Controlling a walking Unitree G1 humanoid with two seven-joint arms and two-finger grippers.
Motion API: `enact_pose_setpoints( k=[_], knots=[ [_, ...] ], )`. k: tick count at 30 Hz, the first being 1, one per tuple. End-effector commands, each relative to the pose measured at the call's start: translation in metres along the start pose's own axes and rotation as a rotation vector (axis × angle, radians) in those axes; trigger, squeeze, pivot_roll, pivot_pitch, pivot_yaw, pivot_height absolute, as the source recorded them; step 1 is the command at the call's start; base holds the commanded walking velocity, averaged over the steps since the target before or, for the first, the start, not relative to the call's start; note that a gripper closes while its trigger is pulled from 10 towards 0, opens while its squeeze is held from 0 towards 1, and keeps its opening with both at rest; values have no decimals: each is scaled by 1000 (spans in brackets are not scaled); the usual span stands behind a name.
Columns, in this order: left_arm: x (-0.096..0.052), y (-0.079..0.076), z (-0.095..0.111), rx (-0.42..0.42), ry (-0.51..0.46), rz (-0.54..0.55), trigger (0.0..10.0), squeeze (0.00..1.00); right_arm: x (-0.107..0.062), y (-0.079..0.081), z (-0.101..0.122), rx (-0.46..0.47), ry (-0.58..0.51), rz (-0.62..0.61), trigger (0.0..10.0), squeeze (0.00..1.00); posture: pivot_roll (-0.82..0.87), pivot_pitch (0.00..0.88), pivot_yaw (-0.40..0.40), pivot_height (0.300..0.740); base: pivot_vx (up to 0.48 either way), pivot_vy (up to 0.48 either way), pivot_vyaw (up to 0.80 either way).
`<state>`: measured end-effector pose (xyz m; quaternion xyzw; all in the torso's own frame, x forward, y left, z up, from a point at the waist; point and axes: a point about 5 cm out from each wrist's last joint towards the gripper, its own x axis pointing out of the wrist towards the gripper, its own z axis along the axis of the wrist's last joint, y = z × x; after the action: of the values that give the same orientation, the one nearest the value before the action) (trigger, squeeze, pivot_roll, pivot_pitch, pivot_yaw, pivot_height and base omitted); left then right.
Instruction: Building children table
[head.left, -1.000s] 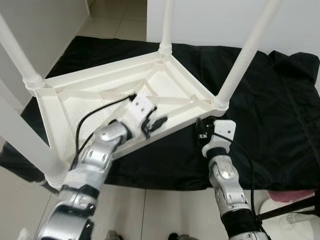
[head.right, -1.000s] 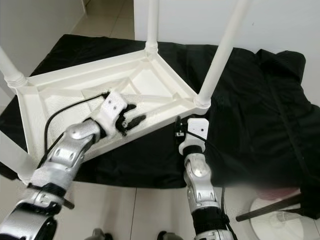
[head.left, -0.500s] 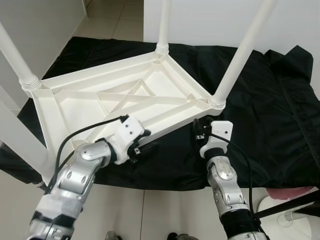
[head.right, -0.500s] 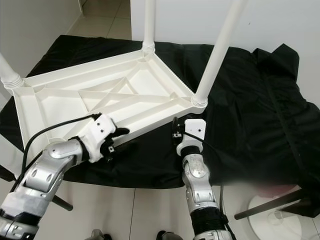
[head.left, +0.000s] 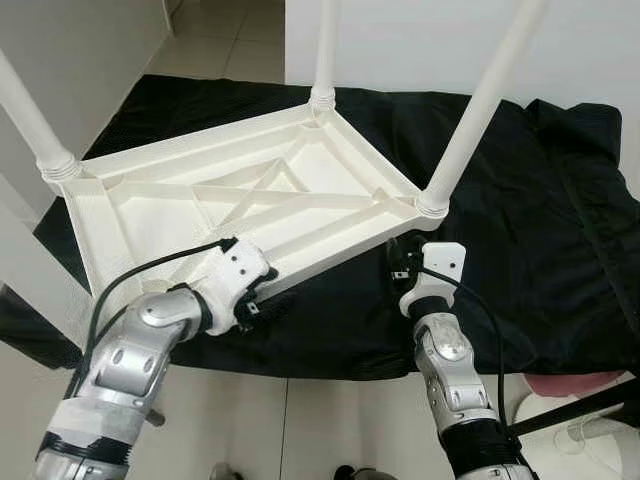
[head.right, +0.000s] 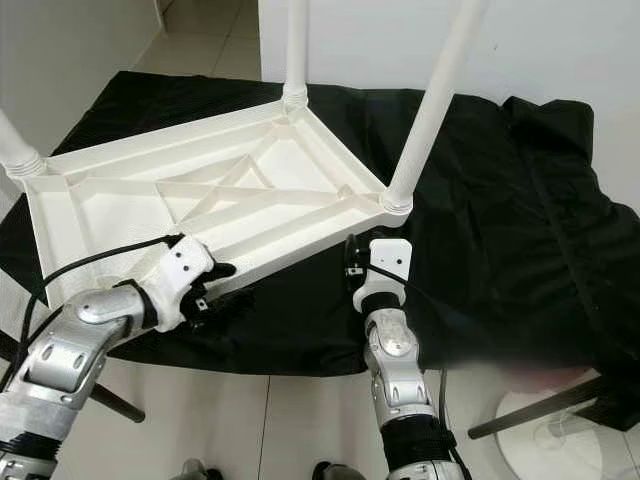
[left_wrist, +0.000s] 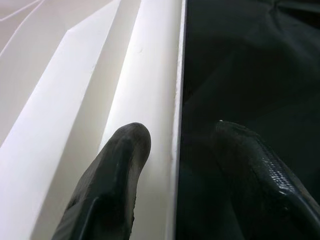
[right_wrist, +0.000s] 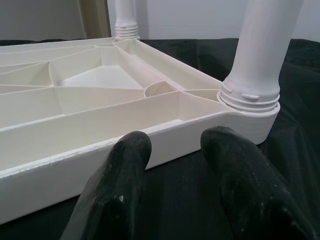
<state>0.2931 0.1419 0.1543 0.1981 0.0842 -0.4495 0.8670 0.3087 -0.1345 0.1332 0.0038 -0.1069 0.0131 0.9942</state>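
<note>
Lying upside down right in front: one white children's table, ribbed underside facing up, resting on one black cloth spread over a work table on the tiled floor. Counting four legs, all pointing upward: one at the far corner, one at the right corner, one at the left corner, and one blurred close by at the near left. Running its long axis from the robot's left to its right, with the right end angling slightly away. Showing crossed ribs inside the frame.

Working with two grippers. Sitting at the table's near long edge: the left gripper, fingers spread and straddling the rim, one finger over the white inner side, the other over the cloth; contact with the rim not clear enough to call. Hovering low over the cloth just beside the right corner: the right gripper, fingers apart, facing the near edge and the ringed socket of that right leg, not touching it.

Standing behind the cloth: a white wall. Peeking in at the near right: a white round base, something pink and a dark rod.
</note>
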Motion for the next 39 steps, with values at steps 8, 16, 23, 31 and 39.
enact_pose_setpoints(
  k=[8,16,23,31,39],
  knots=[
    [-2,0,-31,-71,148,24,2392,0,-1,1,-6,-2,26,10,10000,0,20,93,-42,740,0,0,0],
    [5,-1,-32,-50,167,15,0,0,-1,-2,-6,-4,22,-3,10000,0,11,93,-37,740,0,0,0],
    [18,0,-23,-25,141,8,0,0,2,-2,-4,-1,15,-11,10000,0,-1,93,-34,740,0,0,0],
    [47,4,8,-5,38,19,0,0,3,-4,-2,0,8,-29,10000,0,-14,97,-27,740,0,0,0],
    [67,-1,32,48,-52,25,10000,0,2,-3,-2,3,5,-43,10000,0,-23,97,-12,740,0,0,0]
  ],
)
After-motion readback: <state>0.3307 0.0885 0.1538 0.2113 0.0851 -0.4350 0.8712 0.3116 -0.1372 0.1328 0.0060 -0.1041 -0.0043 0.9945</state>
